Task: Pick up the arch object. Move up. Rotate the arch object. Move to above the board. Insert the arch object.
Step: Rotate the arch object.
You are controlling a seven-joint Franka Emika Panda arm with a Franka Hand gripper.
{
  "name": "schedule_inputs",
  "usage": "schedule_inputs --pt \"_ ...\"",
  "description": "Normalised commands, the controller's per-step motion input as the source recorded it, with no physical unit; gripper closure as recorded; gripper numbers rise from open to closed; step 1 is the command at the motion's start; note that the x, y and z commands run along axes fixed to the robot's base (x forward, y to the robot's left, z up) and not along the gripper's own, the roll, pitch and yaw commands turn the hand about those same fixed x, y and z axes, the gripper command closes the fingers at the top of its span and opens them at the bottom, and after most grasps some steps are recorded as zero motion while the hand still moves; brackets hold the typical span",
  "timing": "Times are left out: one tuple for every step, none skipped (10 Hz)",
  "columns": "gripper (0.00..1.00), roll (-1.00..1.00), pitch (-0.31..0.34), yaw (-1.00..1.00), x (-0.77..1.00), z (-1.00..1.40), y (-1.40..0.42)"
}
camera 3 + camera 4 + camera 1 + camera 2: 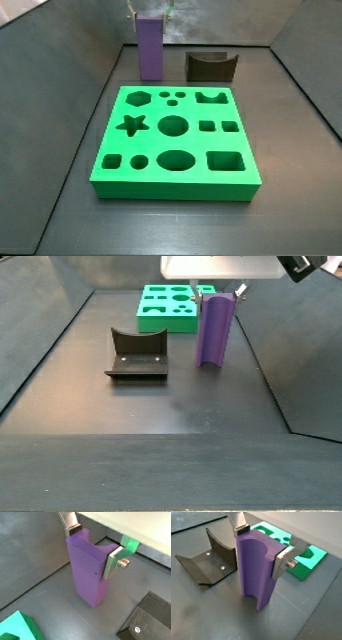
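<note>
The arch object (90, 572) (254, 567) is a long matte purple prism with a notch in its upper end. It stands upright on the dark floor behind the board in a side view (151, 50). My gripper (92, 546) (261, 546) is at its upper end, shut on it, with one silver finger pressed against each side. The gripper comes down from above in a side view (218, 291). The board (174, 188) (160, 326) is a thick bright green slab with many shaped holes. It lies flat, apart from the arch object (213, 331), and part of the board (308, 562) shows behind the fingers.
The fixture (138, 354) (210, 65), a dark L-shaped bracket on a base plate, stands on the floor beside the arch object. It also shows in both wrist views (208, 559) (147, 619). Sloping grey walls enclose the floor on the sides.
</note>
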Motion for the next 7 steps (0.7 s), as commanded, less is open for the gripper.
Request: schedule_inputs --pt "1.00 -0.02 -0.034 -0.01 0.00 -0.26 0.01" --pt "1.00 -0.02 -0.034 -0.01 0.00 -0.26 0.01" --pt "1.00 -0.02 -0.034 -0.01 0.00 -0.26 0.01" --pt "1.00 -0.02 -0.034 -0.01 0.00 -0.26 0.01" --pt "0.00 0.18 -0.034 -0.01 0.00 0.00 0.00" --pt "0.00 0.15 -0.030 0.02 0.00 1.00 0.00" --pt "0.00 0.14 -0.015 0.03 -0.01 1.00 0.00"
